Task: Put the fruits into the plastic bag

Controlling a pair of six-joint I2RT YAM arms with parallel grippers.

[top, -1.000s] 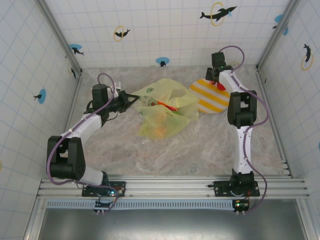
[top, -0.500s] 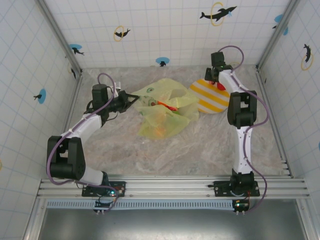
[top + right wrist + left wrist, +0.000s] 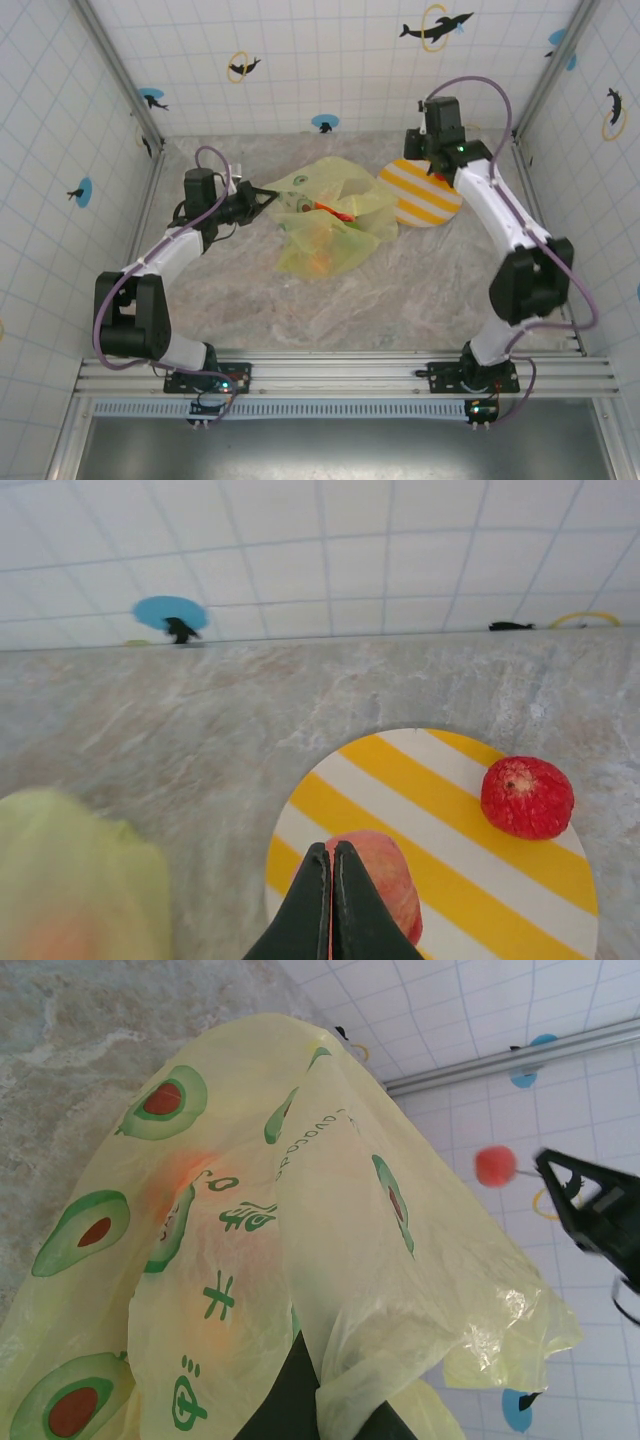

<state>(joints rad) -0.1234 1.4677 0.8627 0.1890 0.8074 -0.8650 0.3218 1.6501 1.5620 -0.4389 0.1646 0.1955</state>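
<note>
Marbled worktop [image 3: 330, 300] is stretching away from the arm bases, white tiled walls closing it in. Nearest, on the left side, the left end effector [image 3: 262, 198] is pinching shut on the rim of the plastic bag [image 3: 330, 230], holding one side of it up so the mouth is gaping toward the right. Orange and red fruits [image 3: 320, 262] are showing through the film inside the bag. Further back, the right end effector [image 3: 331, 860] is hovering over the striped plate [image 3: 440, 205], closed tight on what looks like the thin stalk of a peach-pink fruit [image 3: 385, 880]. A red fruit [image 3: 527, 797] is lying on the plate's far side. The carrying step seems to be in hand. The next move is calling for a swing left over the bag's mouth and a release there, with the red one waiting after.
</note>
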